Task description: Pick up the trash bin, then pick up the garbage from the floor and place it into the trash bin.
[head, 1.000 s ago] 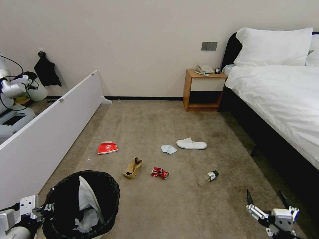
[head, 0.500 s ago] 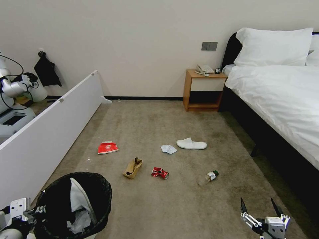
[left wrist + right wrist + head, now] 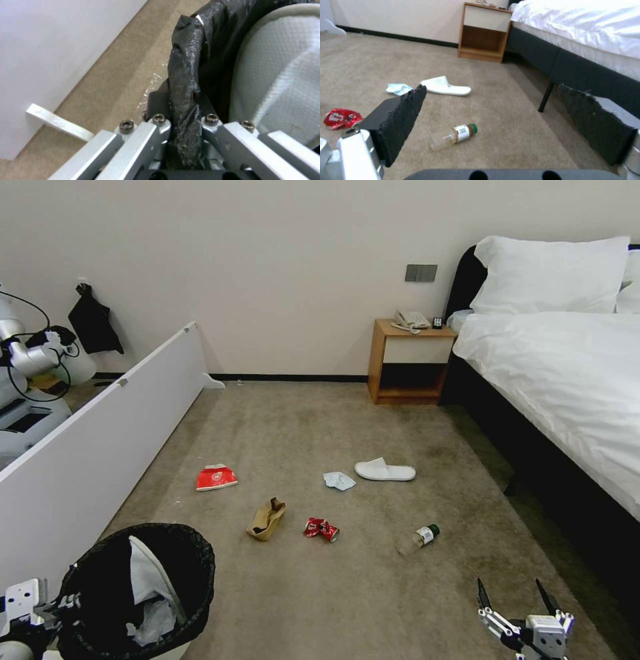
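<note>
The trash bin (image 3: pixel 200 580), lined with a black bag, hangs at the lower left and holds a white slipper (image 3: pixel 148 573) and tissues. My left gripper (image 3: pixel 50 607) is shut on its bagged rim (image 3: pixel 185 82). Garbage lies on the floor (image 3: pixel 373 593): a red-white packet (image 3: pixel 216 477), a brown paper bag (image 3: pixel 267 518), a crushed red can (image 3: pixel 321 528), a pale-blue tissue (image 3: pixel 339 480), a white slipper (image 3: pixel 385 470) and a dark-capped bottle (image 3: pixel 419 538). My right gripper (image 3: pixel 510 587) hangs open, nearer me than the bottle (image 3: pixel 455 133) and to its right.
A long white board (image 3: pixel 100 447) runs along the left, with another robot (image 3: pixel 27 380) behind it. A bed (image 3: pixel 567 380) on a dark frame lines the right side. A wooden nightstand (image 3: pixel 410 360) stands at the far wall.
My left gripper has carried the trash bin leftward. The right gripper has dropped lower and shifted slightly left, staying open. The litter has not moved.
</note>
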Motion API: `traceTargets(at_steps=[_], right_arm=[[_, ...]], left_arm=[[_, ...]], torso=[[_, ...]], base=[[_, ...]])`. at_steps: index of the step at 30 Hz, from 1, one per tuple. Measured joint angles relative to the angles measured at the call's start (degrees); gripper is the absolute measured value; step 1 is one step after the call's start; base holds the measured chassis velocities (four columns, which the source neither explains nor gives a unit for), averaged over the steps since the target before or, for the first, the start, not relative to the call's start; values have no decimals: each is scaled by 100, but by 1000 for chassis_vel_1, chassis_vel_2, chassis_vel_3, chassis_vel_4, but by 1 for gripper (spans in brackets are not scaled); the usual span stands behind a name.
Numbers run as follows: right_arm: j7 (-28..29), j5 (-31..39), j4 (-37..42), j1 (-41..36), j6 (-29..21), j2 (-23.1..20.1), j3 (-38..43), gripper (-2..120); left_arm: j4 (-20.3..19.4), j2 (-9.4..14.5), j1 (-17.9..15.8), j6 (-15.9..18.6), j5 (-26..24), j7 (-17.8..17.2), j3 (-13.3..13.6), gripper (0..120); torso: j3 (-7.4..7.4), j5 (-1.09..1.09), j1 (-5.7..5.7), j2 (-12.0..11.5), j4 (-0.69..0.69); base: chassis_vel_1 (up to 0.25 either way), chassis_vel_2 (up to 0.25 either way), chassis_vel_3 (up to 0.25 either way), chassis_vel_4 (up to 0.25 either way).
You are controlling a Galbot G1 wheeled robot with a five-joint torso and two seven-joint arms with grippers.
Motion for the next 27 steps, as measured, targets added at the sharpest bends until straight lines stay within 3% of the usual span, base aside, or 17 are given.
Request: traceTargets(at_steps=[27], right_arm=[[-17, 69, 24, 15, -38, -62, 34, 100]], left_arm=[[-1, 2, -15, 0, -14, 0, -24, 4]], torso=[[0, 0, 0, -1, 1]], base=[[-59, 54, 62, -57]])
